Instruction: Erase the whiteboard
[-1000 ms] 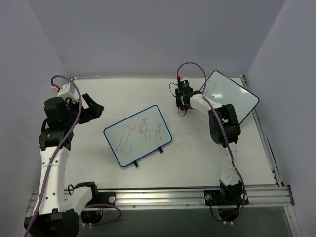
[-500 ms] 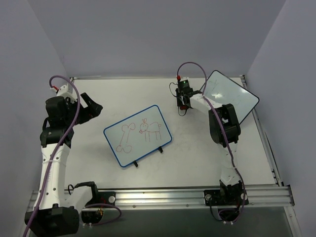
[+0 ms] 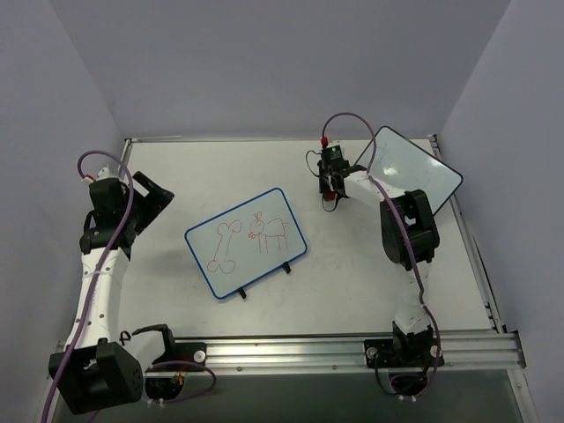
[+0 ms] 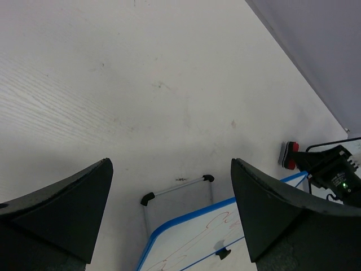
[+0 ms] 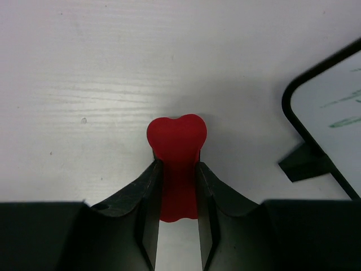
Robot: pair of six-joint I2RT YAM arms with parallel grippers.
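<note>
The whiteboard [image 3: 246, 241], white with a blue frame and black feet, stands tilted at the table's middle and bears red drawings of a bone and an animal. Its upper edge shows in the left wrist view [image 4: 194, 240]. My right gripper [image 3: 330, 187] is behind and to the right of it, shut on a red eraser [image 5: 176, 138] [image 4: 289, 155] held low over the table, its rounded end sticking out past the fingertips [image 5: 151, 176]. My left gripper [image 3: 155, 199] is open and empty, well left of the board, pointing toward it.
A second whiteboard with a black frame and faint green marks [image 3: 407, 166] leans at the back right, close beside the right gripper; its corner and foot show in the right wrist view [image 5: 333, 107]. Purple walls enclose the table on three sides.
My left arm has drawn back to the left, away from the board. My right gripper has just closed on the red eraser.
</note>
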